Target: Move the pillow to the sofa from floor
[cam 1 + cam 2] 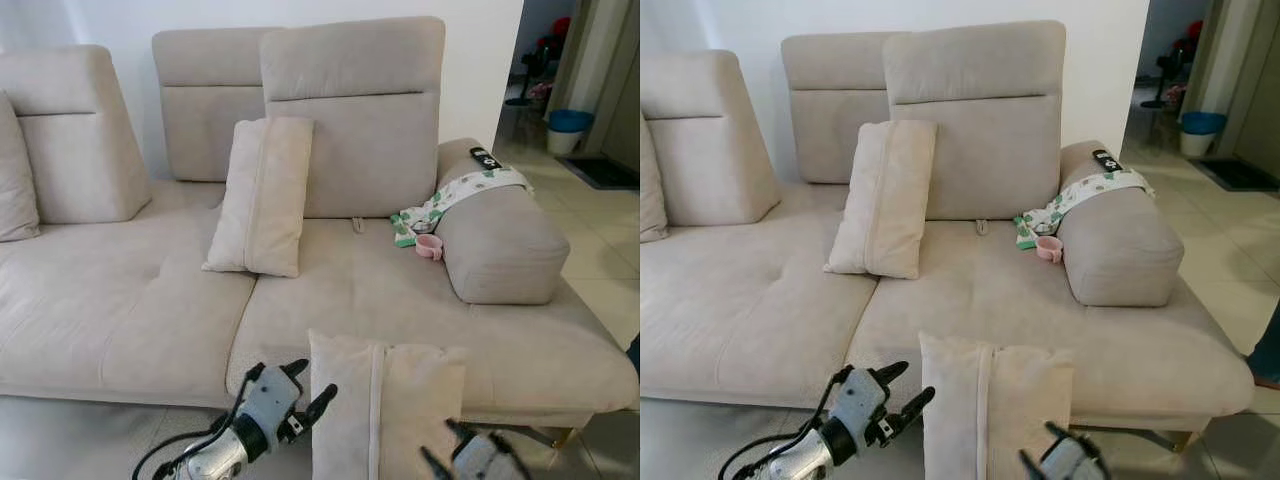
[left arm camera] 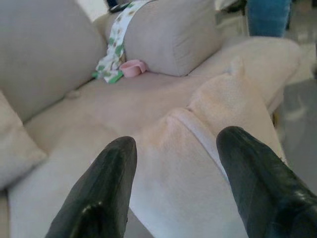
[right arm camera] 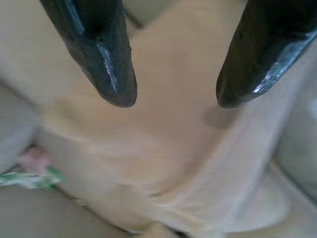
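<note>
Right eye view crops pillow, possibly ungripped.

It was a home's living room. A wide beige sofa with tall back cushions stood against a plain white wall. A patterned cloth and a remote control lay on its armrest, with a small pink cup beside it. Glossy tiled floor ran toward a doorway where a blue bin stood.
</note>
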{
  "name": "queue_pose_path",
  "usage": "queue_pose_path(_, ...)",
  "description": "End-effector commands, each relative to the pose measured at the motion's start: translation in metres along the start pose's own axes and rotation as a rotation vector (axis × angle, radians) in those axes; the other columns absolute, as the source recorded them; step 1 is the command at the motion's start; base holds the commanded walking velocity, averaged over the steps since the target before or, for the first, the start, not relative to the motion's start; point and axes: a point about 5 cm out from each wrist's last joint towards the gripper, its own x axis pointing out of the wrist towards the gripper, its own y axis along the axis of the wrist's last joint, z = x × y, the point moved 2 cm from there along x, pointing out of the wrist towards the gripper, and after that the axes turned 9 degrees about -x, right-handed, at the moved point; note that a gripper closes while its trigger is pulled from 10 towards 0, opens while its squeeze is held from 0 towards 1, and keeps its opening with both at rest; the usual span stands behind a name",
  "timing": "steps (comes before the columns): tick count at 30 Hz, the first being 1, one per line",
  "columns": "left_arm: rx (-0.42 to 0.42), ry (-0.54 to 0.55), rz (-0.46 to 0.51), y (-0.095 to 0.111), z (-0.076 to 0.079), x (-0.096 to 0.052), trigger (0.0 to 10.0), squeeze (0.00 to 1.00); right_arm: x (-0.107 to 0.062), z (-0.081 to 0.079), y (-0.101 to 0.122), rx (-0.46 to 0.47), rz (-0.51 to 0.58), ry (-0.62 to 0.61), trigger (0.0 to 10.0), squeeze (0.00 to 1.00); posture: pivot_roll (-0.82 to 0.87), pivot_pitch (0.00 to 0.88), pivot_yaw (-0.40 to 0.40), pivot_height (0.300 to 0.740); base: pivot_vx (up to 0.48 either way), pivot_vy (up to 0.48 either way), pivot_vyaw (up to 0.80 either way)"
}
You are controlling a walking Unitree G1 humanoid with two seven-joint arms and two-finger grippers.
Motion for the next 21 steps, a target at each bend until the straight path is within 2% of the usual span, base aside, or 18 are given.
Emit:
queue_pose_path(1, 0.062, -0.028, -0.027, -0.004, 0.003, 0.000, 10.0, 0.00, 0.001, 0.004, -0.001, -0.023, -0.020, 0.000, 10.0, 0.00, 0.05, 0.005, 0.116, 0.519, 0.000, 0.000, 0.00)
queue_pose_path(4, 0.154, -0.051, -0.032, 0.001, 0.003, 0.006, 10.0, 0.00, 0.001, 0.029, -0.007, -0.113, -0.079, 0.014, 10.0, 0.00, 0.05, 0.014, 0.125, 0.519, 0.000, 0.000, 0.00)
queue_pose_path(7, 0.171, -0.059, -0.031, 0.003, 0.003, 0.007, 10.0, 0.00, 0.001, 0.037, -0.008, -0.143, -0.095, 0.020, 10.0, 0.00, 0.05, 0.016, 0.127, 0.519, 0.000, 0.000, 0.00)
queue_pose_path(9, 0.186, -0.080, -0.029, 0.004, 0.006, 0.008, 10.0, 0.00, 0.005, 0.058, -0.009, -0.197, -0.119, 0.000, 10.0, 0.00, 0.06, 0.024, 0.130, 0.519, 0.000, 0.000, 0.00)
queue_pose_path(10, 0.186, -0.080, -0.029, 0.004, 0.006, 0.008, 10.0, 0.00, 0.005, 0.058, -0.009, -0.197, -0.119, 0.000, 10.0, 0.00, 0.06, 0.024, 0.130, 0.519, 0.000, 0.000, 0.00)
queue_pose_path(12, 0.192, -0.094, -0.030, 0.003, 0.009, 0.007, 10.0, 0.00, 0.010, 0.071, -0.008, -0.206, -0.116, 0.000, 10.0, 0.00, 0.06, 0.030, 0.134, 0.519, 0.000, 0.000, 0.00)
queue_pose_path(15, 0.194, -0.099, -0.030, 0.003, 0.009, 0.007, 10.0, 0.00, 0.013, 0.072, -0.005, -0.185, -0.093, 0.020, 10.0, 0.00, 0.06, 0.030, 0.134, 0.519, 0.000, 0.000, 0.00)
queue_pose_path(17, 0.213, -0.109, -0.031, 0.004, 0.010, 0.006, 10.0, 0.00, 0.021, 0.072, -0.006, -0.192, -0.070, 0.103, 10.0, 0.00, 0.08, 0.041, 0.138, 0.519, 0.000, 0.000, 0.00)
queue_pose_path(21, 0.243, -0.108, -0.032, 0.005, 0.009, 0.004, 10.0, 0.00, 0.028, 0.079, -0.006, -0.197, -0.065, 0.148, 10.0, 0.00, 0.11, 0.058, 0.135, 0.519, 0.000, 0.000, 0.00)
